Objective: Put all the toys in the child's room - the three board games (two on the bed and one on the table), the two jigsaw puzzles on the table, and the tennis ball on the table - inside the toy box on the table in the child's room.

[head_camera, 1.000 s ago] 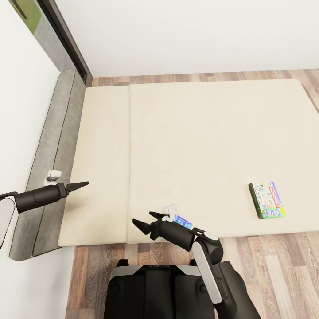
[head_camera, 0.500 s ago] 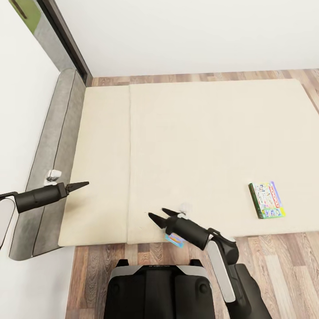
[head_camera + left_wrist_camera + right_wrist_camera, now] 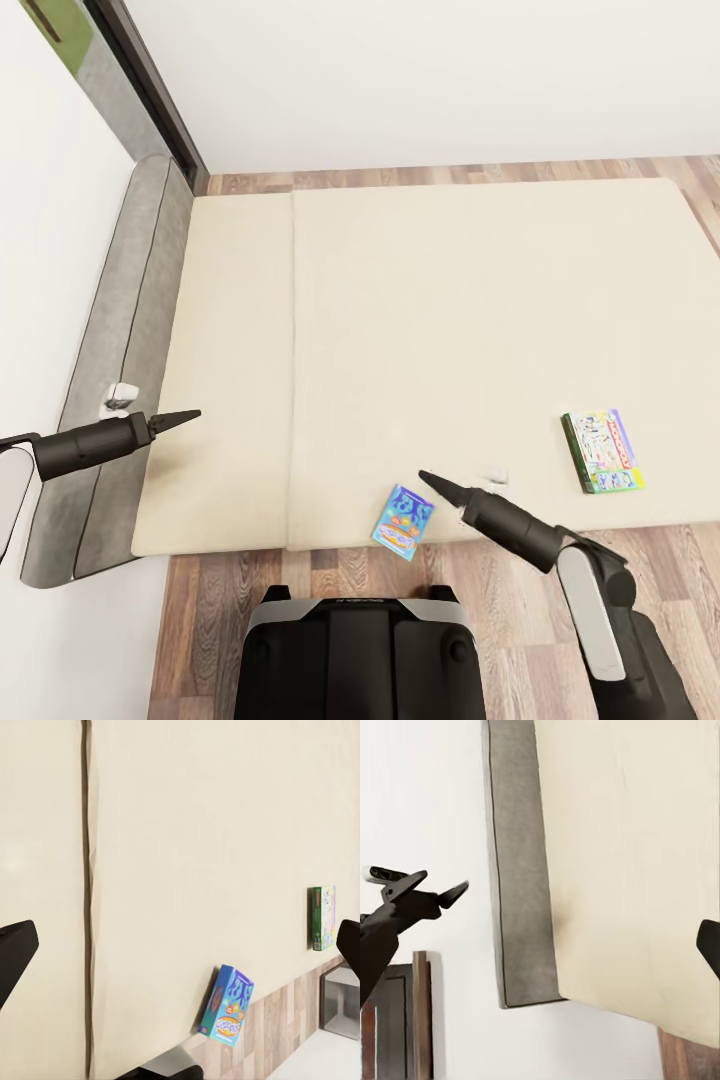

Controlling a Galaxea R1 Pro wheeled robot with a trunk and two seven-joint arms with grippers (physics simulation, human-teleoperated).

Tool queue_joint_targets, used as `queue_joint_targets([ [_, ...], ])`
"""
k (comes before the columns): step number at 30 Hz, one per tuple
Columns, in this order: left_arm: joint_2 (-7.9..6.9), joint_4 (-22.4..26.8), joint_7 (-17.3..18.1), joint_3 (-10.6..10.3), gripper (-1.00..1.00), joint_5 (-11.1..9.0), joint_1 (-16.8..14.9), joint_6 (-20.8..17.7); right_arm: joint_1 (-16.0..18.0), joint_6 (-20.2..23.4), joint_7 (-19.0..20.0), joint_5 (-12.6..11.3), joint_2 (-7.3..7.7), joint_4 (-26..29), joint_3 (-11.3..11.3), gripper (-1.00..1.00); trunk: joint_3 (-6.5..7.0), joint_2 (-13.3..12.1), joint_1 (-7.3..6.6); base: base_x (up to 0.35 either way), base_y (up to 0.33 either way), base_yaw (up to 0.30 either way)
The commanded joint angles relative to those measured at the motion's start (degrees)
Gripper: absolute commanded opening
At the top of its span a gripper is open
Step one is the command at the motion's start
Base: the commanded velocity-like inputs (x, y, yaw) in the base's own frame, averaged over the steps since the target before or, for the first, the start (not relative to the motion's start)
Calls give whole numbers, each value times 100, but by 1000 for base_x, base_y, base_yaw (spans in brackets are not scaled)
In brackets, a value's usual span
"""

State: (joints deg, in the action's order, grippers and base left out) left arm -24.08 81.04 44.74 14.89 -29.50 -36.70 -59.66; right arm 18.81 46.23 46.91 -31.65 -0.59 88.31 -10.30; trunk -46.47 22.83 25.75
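Bed (image 3: 450,300): beige mattress. Monopoly game (image 3: 601,451): by near side edge, toward right corner. Blue game (image 3: 403,521): overhanging near side edge, unheld. Right gripper (image 3: 432,482): jaws wide open, empty, just beside blue game. Left gripper (image 3: 185,415): spread unclear, empty. Advice: pinch the overhanging end.

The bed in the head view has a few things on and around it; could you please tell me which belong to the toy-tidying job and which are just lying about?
Part of the job:
- blue board game, at the mattress's near edge
- Monopoly board game, lying flat
- bed they lie on

Just lying about:
- nothing
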Motion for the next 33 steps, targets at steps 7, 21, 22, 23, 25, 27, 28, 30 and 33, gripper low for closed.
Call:
queue_joint_targets([
  [7, 0, -1, 35, 1, 100, 21, -3, -20, 0, 917, 246, -106, 117, -4, -907, 100, -6, 9, 3, 0, 0, 0],
  [21, 0, -2, 35, 7, 100, 15, -3, -20, -470, 1355, 334, -51, 134, -138, -1537, 100, -6, 9, 3, 0, 0, 0],
  [22, 0, -1, 38, 9, 100, 15, 0, -20, -533, 1346, 336, -48, 135, -193, -1543, 100, -6, 9, 3, 0, 0, 0],
  [23, 0, -1, 39, 10, 100, 15, -1, -20, -569, 1341, 338, -47, 134, -235, -1545, 100, -6, 9, 3, 0, 0, 0],
  [25, -4, -1, 42, 12, 100, 13, 0, -20, -689, 1309, 344, -35, 136, -391, -1561, 100, -6, 9, 3, 0, 0, 0],
  [27, -6, -1, 46, 13, 100, 11, 2, -20, -765, 1251, 348, -25, 136, -513, -1577, 100, -6, 9, 3, 0, 0, 0],
  [28, -7, 0, 49, 13, 100, 10, 2, -20, -799, 1208, 349, -22, 137, -579, -1585, 100, -6, 9, 3, 0, 0, 0],
  [30, -8, 0, 78, 15, 100, 8, 4, -20, -894, 982, 351, -13, 162, -817, -1601, 100, -6, 9, 3, 0, 0, 0],
  [33, -9, -1, 144, 14, 100, 7, 5, -20, -1057, 518, 361, -13, 331, -1246, -1604, 100, -6, 9, 3, 0, 0, 0],
])
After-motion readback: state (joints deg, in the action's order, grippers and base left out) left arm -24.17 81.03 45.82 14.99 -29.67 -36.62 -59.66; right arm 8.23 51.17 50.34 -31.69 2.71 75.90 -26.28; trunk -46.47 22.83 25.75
